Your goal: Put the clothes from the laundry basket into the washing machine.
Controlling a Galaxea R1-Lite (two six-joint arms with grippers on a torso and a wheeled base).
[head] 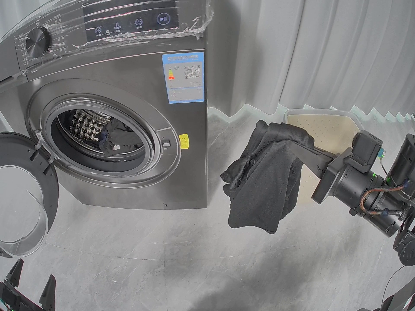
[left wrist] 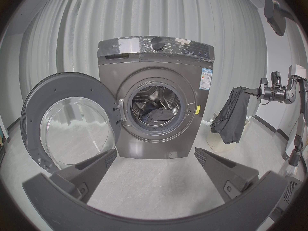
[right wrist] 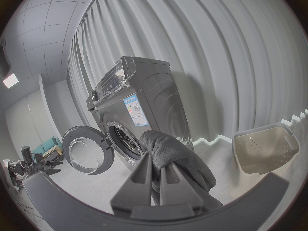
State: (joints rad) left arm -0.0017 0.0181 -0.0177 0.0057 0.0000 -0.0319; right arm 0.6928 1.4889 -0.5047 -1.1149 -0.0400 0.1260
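A grey front-loading washing machine stands at the left with its round door swung open. Dark clothes lie inside the drum. My right gripper is shut on a dark grey garment, which hangs in the air between the machine and the laundry basket. In the right wrist view the garment drapes over the closed fingers. The beige basket looks empty inside. My left gripper stands open, low and facing the machine's opening.
White curtains hang behind the machine and basket. The grey tiled floor stretches in front of the machine. The open door juts out to the left of the drum opening.
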